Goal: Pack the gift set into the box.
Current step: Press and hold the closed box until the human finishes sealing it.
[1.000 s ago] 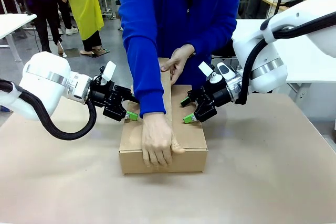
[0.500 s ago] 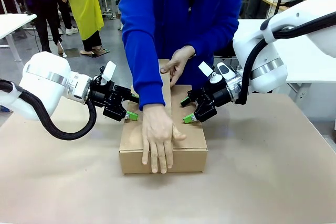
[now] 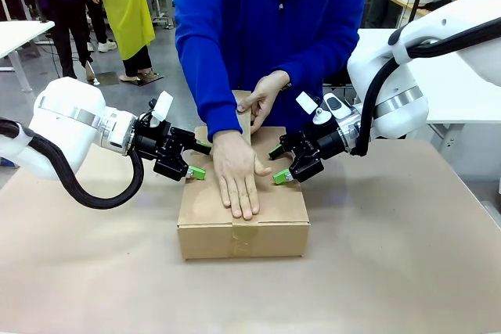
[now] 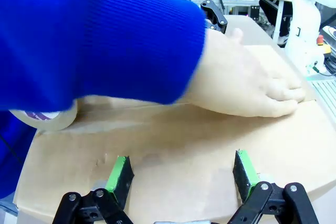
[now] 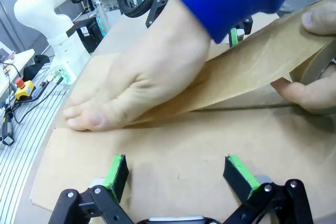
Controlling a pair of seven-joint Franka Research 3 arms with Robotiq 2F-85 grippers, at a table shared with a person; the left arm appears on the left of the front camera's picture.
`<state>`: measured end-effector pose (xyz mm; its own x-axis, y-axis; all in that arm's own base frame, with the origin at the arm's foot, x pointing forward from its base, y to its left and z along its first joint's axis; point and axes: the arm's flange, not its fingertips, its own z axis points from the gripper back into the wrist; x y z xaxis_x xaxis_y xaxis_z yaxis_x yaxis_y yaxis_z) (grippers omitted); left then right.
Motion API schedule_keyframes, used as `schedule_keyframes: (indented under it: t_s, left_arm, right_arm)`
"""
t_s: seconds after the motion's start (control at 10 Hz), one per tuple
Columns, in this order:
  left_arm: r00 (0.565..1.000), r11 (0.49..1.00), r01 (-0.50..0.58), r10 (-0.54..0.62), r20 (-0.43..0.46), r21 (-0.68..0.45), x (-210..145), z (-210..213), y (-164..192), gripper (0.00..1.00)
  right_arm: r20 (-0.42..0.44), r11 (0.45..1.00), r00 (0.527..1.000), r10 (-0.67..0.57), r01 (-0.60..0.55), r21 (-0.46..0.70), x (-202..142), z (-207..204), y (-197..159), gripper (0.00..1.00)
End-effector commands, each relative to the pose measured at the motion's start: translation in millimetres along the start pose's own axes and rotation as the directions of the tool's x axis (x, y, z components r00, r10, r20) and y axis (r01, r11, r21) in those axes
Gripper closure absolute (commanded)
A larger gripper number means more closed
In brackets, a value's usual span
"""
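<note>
I see the box (image 3: 243, 213) shut on the table (image 3: 407, 256), lying between my two grippers. A person's hand (image 3: 237, 174) presses brown tape (image 5: 252, 69) flat along its top seam, the other hand (image 3: 262, 99) holding the roll behind. My left gripper (image 3: 194, 163) and right gripper (image 3: 279, 168) both stand spread wide, pads resting on the lid's opposite edges, gripping nothing.

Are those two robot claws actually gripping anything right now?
No. Both the left gripper and right gripper are open, pads resting on the box top flaps. The person's hand smooths tape along the seam.
</note>
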<state>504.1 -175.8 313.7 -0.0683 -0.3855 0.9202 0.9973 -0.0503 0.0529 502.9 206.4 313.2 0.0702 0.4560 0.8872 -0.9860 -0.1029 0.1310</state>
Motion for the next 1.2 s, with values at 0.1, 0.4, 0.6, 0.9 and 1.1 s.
schedule_keyframes:
  t_s: [0.1, 0.4, 0.6, 0.9, 1.1]
  left_arm:
    - [1.000, 1.000, 0.002, -0.002, 0.002, -0.004, -2.6, -0.7, -1.9, 0.00]
    - [1.000, 1.000, 0.002, -0.002, 0.002, -0.004, -2.6, -0.7, -1.9, 0.00]
    - [1.000, 1.000, 0.002, -0.002, 0.002, -0.004, -2.6, -0.7, -1.9, 0.00]
    - [1.000, 1.000, 0.002, -0.002, 0.002, -0.004, -2.6, -0.7, -1.9, 0.00]
    - [1.000, 1.000, 0.002, -0.002, 0.002, -0.004, -2.6, -0.7, -1.9, 0.00]
  right_arm:
    - [-0.006, 1.000, 1.000, -0.003, 0.003, 0.001, -1.9, 0.5, 2.2, 0.00]
    - [-0.006, 1.000, 1.000, -0.003, 0.003, 0.001, -1.9, 0.5, 2.2, 0.00]
    - [-0.006, 1.000, 1.000, -0.003, 0.003, 0.001, -1.9, 0.5, 2.2, 0.00]
    - [-0.006, 1.000, 1.000, -0.003, 0.003, 0.001, -1.9, 0.5, 2.2, 0.00]
    - [-0.006, 1.000, 1.000, -0.003, 0.003, 0.001, -1.9, 0.5, 2.2, 0.00]
